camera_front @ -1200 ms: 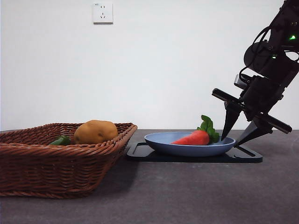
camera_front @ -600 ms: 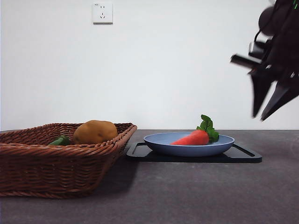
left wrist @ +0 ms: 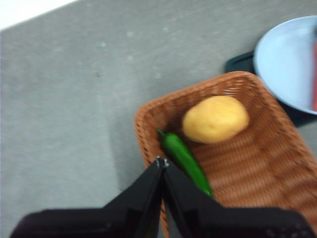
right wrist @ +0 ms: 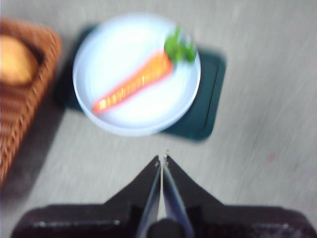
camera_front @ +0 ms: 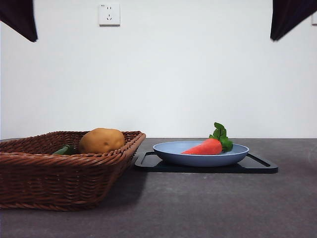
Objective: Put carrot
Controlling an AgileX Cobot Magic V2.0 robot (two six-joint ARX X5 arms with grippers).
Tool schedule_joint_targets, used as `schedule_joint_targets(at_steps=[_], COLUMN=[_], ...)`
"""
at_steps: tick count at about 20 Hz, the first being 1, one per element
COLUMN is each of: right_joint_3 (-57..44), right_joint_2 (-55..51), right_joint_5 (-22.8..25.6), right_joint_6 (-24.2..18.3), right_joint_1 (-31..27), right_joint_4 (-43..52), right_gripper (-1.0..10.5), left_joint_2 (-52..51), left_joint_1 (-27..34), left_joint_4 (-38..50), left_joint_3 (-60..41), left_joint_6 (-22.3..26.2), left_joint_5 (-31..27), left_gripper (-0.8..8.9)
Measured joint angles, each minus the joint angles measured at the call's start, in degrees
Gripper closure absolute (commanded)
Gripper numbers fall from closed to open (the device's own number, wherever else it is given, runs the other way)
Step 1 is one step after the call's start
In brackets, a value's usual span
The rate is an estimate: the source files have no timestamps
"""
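The carrot [camera_front: 205, 147], orange-red with green leaves, lies in the pale blue plate [camera_front: 171, 150] on a black tray [camera_front: 148, 161]. From the right wrist view the carrot [right wrist: 133, 83] stretches across the plate [right wrist: 114, 49], free of any grip. My right gripper [right wrist: 162, 159] hovers high above the table beside the plate, shut and holding nothing. My left gripper [left wrist: 161, 162] hangs shut over the near rim of the wicker basket [left wrist: 257, 163]. In the front view both arms show only as dark tips at the top corners.
The wicker basket [camera_front: 29, 171] stands at the left, holding a yellow-brown potato [camera_front: 101, 140] and a green pepper [camera_front: 63, 149]. In the left wrist view the potato [left wrist: 215, 119] and pepper [left wrist: 185, 158] lie side by side. A wall socket [camera_front: 109, 14] sits high on the white wall.
The right arm has risen from beside the plate up and out to the top right corner, and its jaws have shut. The carrot stays in the plate.
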Motion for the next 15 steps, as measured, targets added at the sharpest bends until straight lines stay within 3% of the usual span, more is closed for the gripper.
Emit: schedule_joint_targets(at_steps=[2, 6, 9, 11, 15], right_joint_3=[-6.0, -21.4, -33.8, -38.8, -39.0], right_joint_2=[-6.4, -19.0, -27.6, -29.9, -29.5], right_joint_5=[3.8, 6.5, 6.8, 7.3, 9.7], right_joint_6=[0.0, 0.0, 0.5, 2.3, 3.7], right_joint_1=[3.3, 6.9, 7.7, 7.9, 7.9], right_joint_4=[6.9, 20.6, 30.8, 32.3, 32.5], right_gripper=[9.3, 9.3, 9.3, 9.2, 9.2], left_joint_2=[-4.4, -15.4, -26.6, -32.0, -32.3], left_joint_1=[1.2, 1.2, 1.2, 1.2, 1.2], left_joint_4=[1.2, 6.9, 12.3, 11.0, 10.1], left_joint_3=[-4.0, -16.2, -25.9, -29.1, -29.0], left_joint_6=[0.1, -0.7, -4.1, -7.1, -9.2], left_joint_5=[3.5, 5.9, 9.3, 9.5, 9.3], left_gripper=[8.08, 8.07, 8.07, 8.07, 8.05])
